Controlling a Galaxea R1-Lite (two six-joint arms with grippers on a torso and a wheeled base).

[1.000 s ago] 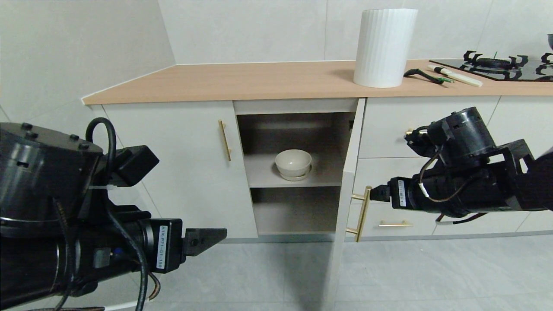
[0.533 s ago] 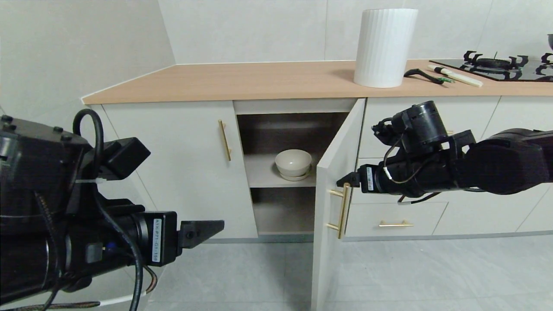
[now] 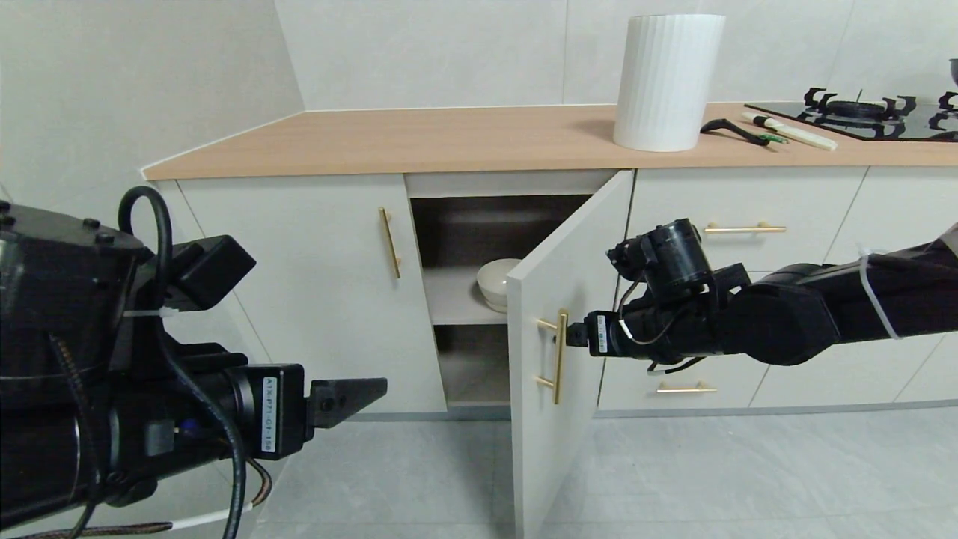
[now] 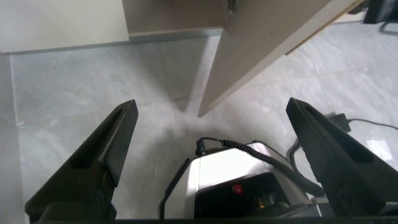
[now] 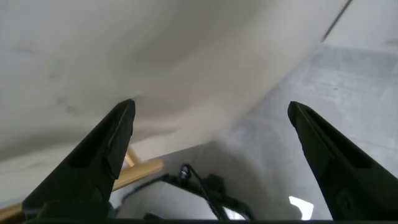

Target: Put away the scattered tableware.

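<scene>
light: bright, even | cabinet interior (image 3: 479, 224): dim, shaded | floor (image 3: 419, 479): soft shadow under door (image 3: 554, 269)

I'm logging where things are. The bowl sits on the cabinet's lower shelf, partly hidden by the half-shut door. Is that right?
Not quite. The head view shows the bowl on the upper shelf, not the lower one. It is indeed partly hidden by the half-shut cabinet door.

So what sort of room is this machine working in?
A kitchen, most likely: a wooden countertop with a gas hob at its right end, and white cabinets below, one with a bowl on the shelf behind its half-open cabinet door.
</scene>
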